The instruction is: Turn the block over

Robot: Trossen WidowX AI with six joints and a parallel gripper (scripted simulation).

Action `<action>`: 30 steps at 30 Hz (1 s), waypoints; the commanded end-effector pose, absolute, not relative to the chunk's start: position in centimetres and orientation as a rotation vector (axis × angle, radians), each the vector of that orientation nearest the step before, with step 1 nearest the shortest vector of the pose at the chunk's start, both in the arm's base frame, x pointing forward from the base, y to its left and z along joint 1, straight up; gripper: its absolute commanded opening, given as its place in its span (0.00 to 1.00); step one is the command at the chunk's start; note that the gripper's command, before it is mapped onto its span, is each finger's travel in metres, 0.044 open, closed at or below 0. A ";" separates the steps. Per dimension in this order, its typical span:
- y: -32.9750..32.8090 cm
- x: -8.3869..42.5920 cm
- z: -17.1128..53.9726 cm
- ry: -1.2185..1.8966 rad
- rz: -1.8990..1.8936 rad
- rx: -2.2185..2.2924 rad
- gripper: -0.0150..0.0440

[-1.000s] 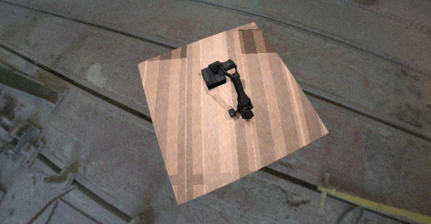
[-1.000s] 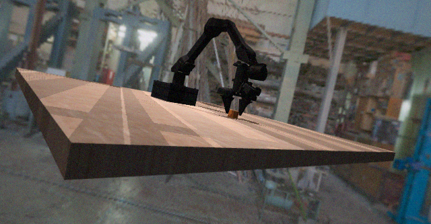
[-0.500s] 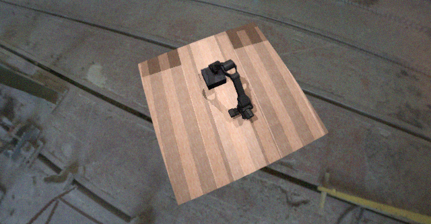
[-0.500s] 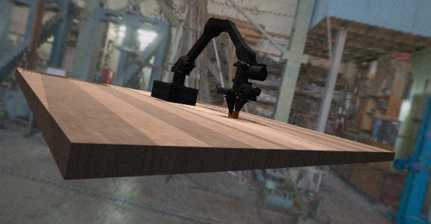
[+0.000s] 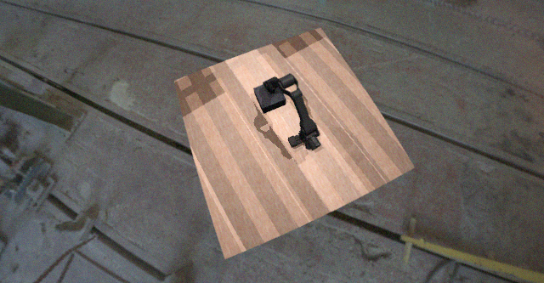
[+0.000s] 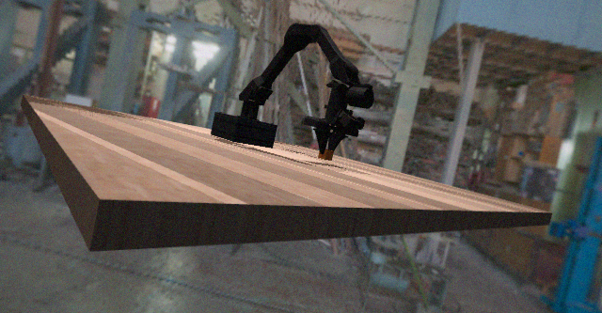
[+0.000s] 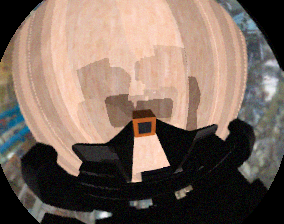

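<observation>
The table (image 5: 340, 164) (image 6: 198, 181) (image 7: 113, 30) spans the middle of the top view and runs from the left edge to the lower right in the exterior view; its surface is striped wood. On it, my base (image 5: 269, 99) (image 6: 244, 130) sits up and left of centre in the top view. My arm (image 5: 303, 110) (image 6: 303, 36) rises from there, bends over, and reaches to just below and right of centre in the top view. My gripper (image 6: 325, 152) (image 7: 142, 121) points down at the table in the exterior view, its fingers narrowed and closed on the block. The smallest item, the block (image 6: 325, 154) (image 7: 144, 126), is orange; it lies right of centre in the exterior view and just below centre in the wrist view, between my fingertips. Relation noted: a finger bears on its left side and another on its right in the wrist view, while the face with the dark square mark is turned up toward my camera. No long axis can be read; it looks near cubic. Whether its underside touches the table I cannot tell. Assessment: grasp made, turning not done. The coming move calls for a lift, then a roll of the marked face downward; a shallow lift could catch a corner, and a slack pinch could let it slip.
</observation>
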State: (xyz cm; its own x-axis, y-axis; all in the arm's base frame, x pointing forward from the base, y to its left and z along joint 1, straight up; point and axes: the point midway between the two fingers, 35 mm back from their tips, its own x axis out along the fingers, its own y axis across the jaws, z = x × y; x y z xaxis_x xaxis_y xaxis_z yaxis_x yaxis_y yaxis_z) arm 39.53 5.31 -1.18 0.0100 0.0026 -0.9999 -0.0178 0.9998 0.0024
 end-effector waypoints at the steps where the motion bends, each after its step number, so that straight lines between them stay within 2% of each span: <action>1: 5.3 39.9 0.2 1.540 0.013 -0.011 0.25; 30: 5.4 40.1 -1.1 1.158 0.015 -0.012 0.25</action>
